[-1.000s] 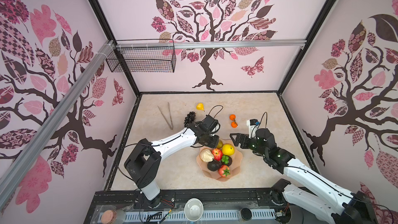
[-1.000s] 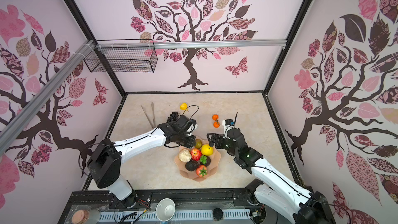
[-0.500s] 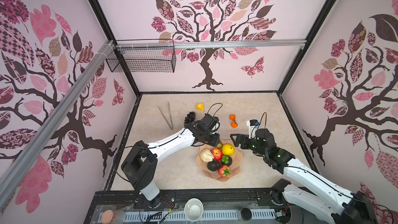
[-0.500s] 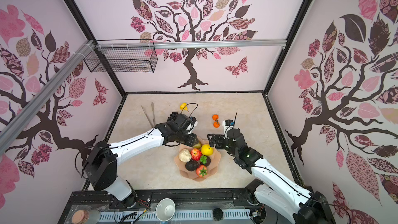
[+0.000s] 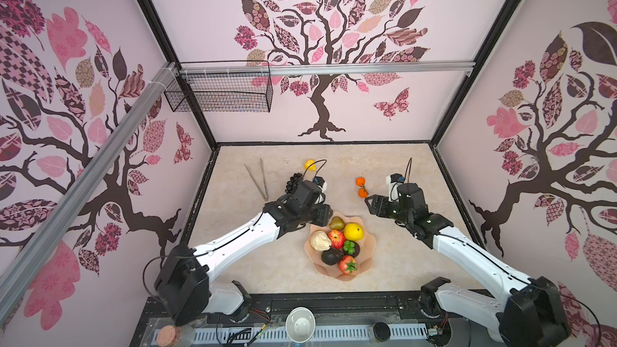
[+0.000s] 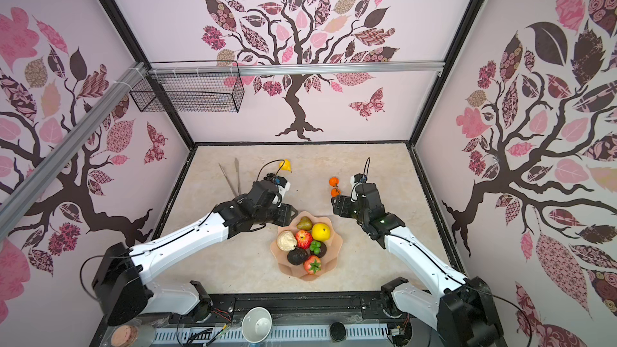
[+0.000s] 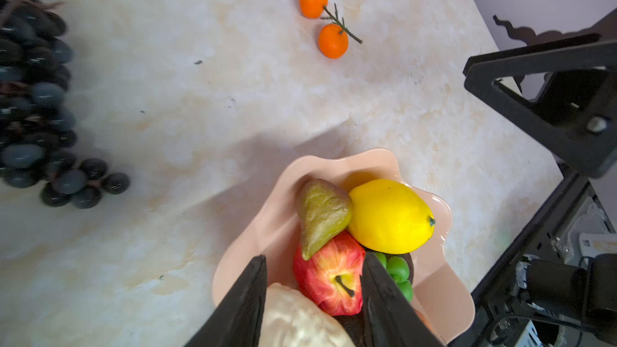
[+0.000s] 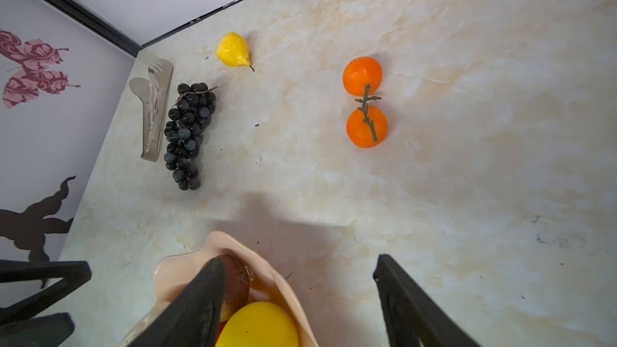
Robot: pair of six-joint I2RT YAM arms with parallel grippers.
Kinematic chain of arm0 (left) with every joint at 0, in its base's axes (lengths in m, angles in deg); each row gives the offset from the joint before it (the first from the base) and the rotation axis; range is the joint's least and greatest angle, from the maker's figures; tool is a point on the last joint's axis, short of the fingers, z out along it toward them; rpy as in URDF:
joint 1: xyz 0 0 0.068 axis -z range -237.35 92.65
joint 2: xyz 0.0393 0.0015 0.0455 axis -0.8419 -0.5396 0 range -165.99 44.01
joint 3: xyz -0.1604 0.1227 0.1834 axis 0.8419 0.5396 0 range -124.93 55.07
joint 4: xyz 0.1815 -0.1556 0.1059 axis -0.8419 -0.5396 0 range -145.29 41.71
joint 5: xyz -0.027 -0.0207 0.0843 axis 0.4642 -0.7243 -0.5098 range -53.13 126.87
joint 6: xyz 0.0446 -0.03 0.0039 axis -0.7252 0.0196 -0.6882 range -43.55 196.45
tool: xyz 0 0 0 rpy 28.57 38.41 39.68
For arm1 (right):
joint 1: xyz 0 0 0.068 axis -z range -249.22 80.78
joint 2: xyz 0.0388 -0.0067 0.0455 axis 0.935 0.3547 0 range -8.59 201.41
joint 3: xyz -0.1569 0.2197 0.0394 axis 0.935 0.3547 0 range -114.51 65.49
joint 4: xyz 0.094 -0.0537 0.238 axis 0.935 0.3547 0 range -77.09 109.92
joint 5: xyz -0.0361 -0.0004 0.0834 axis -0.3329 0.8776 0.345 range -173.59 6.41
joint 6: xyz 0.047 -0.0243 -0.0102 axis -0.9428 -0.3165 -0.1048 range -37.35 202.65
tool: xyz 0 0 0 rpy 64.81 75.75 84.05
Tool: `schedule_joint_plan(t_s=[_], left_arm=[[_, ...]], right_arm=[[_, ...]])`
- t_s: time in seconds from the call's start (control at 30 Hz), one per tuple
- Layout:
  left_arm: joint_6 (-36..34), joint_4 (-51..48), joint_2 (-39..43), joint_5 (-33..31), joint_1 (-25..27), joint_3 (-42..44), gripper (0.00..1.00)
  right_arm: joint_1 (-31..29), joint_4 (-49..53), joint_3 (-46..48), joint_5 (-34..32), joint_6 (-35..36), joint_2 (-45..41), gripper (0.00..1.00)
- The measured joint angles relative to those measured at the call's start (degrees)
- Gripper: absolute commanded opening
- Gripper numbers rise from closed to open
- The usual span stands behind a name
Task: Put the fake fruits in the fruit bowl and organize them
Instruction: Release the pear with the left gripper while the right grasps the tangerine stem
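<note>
Left gripper (image 7: 314, 258): fingers spread, nothing pinched, set over the far-left edge of the fruit bowl (image 7: 267, 228), with the red apple (image 7: 329, 282) and cream pear (image 7: 297, 318) seen between and under the tips; contact cannot be told. Fruit bowl: shallow, glossy peach-pink dish with a wavy scalloped rim, standing on the marbled table (image 8: 467, 128) toward its front middle, between the two arms in both top views. Contents, packed touching: brown-green pear (image 5: 337, 223) and yellow lemon (image 5: 354, 232) at the far side; apple and cream pear in front of them; then a dark mangosteen (image 5: 350, 248) with a green cap, an avocado (image 5: 331, 256), and a red fruit with green leaves (image 5: 347, 264) nearest the front. Right gripper (image 8: 298, 260): fingers parted wide, empty, over bare table just beyond the bowl's far-right rim, between bowl and oranges (image 8: 362, 75), a pair joined on one green stem. Outlying on the table, well apart from the bowl: black grape bunch (image 8: 187, 135), tongs (image 8: 152, 111) just beside it, and small yellow pear (image 8: 232, 50) near the back wall.
</note>
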State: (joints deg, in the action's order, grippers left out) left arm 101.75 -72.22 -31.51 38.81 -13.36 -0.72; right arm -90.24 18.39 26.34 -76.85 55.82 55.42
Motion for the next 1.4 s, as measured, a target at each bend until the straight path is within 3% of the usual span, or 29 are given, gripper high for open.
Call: schedule_joint_plan(t_s=[0.2, 0.37, 0.53, 0.77, 1.07, 1.4], left_arm=[[1.99, 7.15, 14.25, -7.34, -5.68, 13.31, 0.60], [1.46, 12.31, 23.32, -12.83, -5.86, 23.02, 0.65], [-0.79, 16.17, 29.16, -16.83, -5.86, 30.27, 0.75], [-2.62, 18.82, 34.27, -19.28, -5.86, 31.67, 0.78], [-2.84, 19.23, 34.01, -20.59, -5.86, 31.78, 0.81], [-2.84, 19.26, 32.50, -20.98, -5.86, 31.78, 0.82]], right_arm=[[2.45, 0.04, -5.73, -1.18, 1.18, 9.90, 0.60], [3.50, -0.04, -10.84, -2.25, 2.93, 19.08, 0.51], [5.49, 0.04, -12.81, -1.09, 3.98, 25.16, 0.49], [5.75, 0.37, -16.63, -0.70, 5.46, 31.15, 0.46], [5.73, 1.66, -21.22, -0.37, 6.71, 36.85, 0.40], [5.73, 3.41, -24.33, 0.94, 7.76, 40.33, 0.23]])
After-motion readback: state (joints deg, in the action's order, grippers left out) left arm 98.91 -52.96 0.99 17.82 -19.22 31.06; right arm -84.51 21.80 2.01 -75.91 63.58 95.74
